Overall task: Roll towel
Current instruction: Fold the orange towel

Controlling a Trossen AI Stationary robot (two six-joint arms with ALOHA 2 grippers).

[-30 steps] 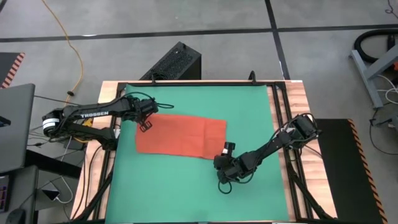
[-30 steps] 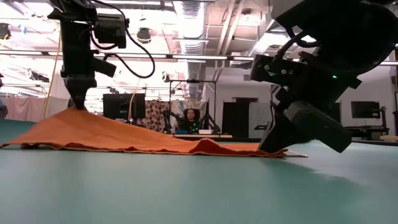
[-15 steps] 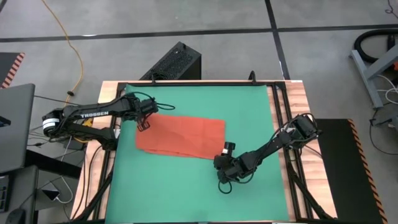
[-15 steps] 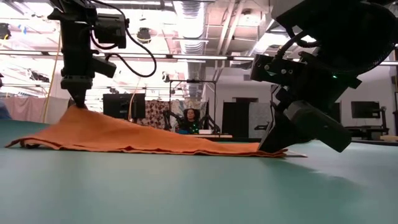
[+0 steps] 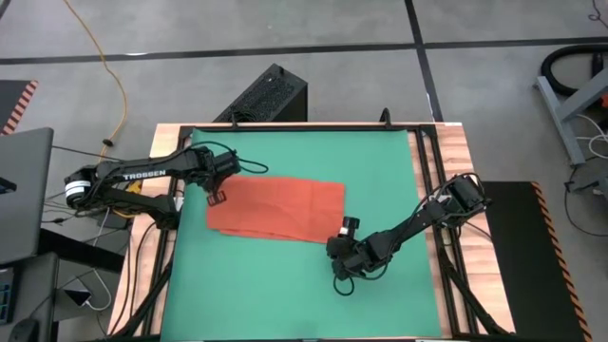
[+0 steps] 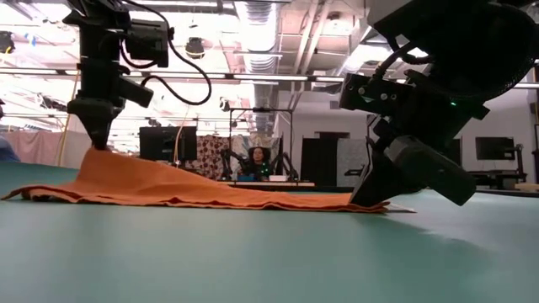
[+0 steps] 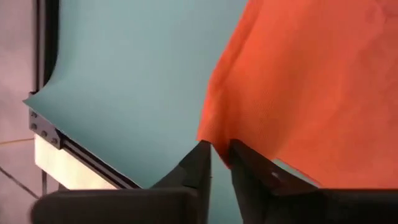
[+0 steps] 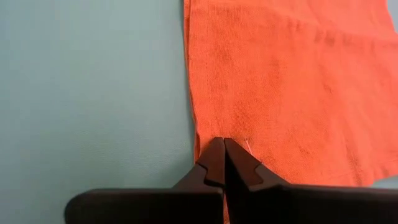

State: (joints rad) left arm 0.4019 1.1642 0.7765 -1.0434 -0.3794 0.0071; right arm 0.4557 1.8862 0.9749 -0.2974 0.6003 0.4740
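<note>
The towel (image 5: 276,208), a rust-orange rectangle of soft cloth, lies spread on the green-matted surface (image 5: 380,171), somewhat toward the left arm's side of the middle. No rolled portion is visible in any view; the step in hand is therefore judged to be the straightening of the cloth before rolling.

The left gripper (image 5: 218,194) is positioned at the towel's far corner on the left arm's side. In the low view that corner is seen raised into a peak directly beneath the fingers (image 6: 99,139). In the left wrist view the fingers (image 7: 200,163) are seen parted by a narrow gap, with the cloth's corner lying in that gap. Whether the corner is gripped or being let go cannot be told.

The right gripper (image 5: 343,234) is set low at the towel's near corner on the right arm's side. Its fingers (image 8: 214,158) are clenched tip to tip at the cloth's edge, and a thin fold of that edge appears to be pinched between them.

For the next move, the raised corner is to be laid flat. A roll is judged to call for one short edge to be taken at both of its corners, turned over onto the cloth and advanced evenly, so that the roll is kept straight.
</note>
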